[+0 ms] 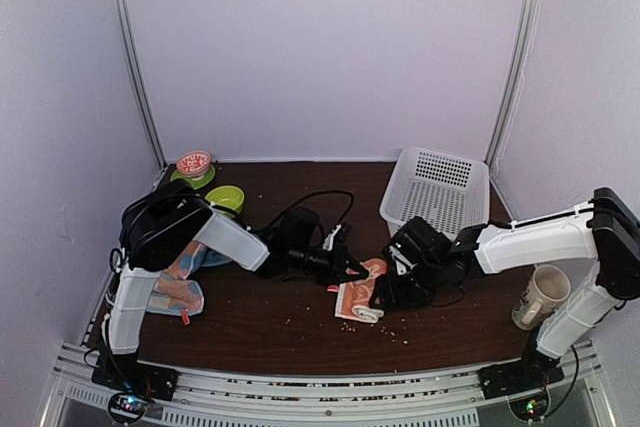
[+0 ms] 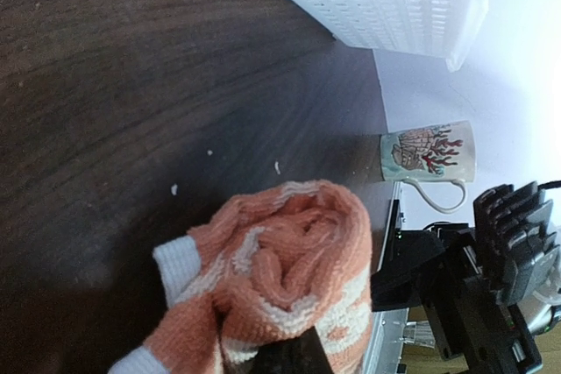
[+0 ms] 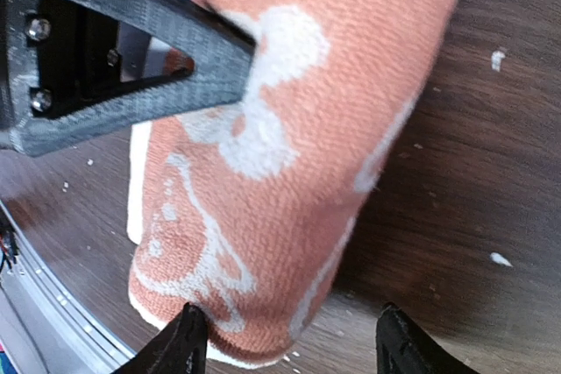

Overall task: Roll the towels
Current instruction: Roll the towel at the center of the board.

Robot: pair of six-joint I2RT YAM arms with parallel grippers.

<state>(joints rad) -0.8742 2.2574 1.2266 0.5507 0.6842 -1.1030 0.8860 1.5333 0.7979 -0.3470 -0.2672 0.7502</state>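
Right gripper [image 3: 291, 343] wide astride orange towel [image 3: 289, 129].

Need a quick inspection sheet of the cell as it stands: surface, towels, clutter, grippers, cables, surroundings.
Surface: dark wood table, scattered with crumbs.
Job's things: orange towel partly rolled, mid-table; light-blue towel not rolled, lying under the left arm.
Clutter: white basket rear right; mug at the right edge; green bowls rear left.
Grippers: left gripper shut at the roll's left end, cannot tell if it pinches cloth; right gripper jaws open, astride the roll.
Cables: black cable looping over the table behind the left gripper.
Surroundings: plain white walls; metal corner posts and front rail.
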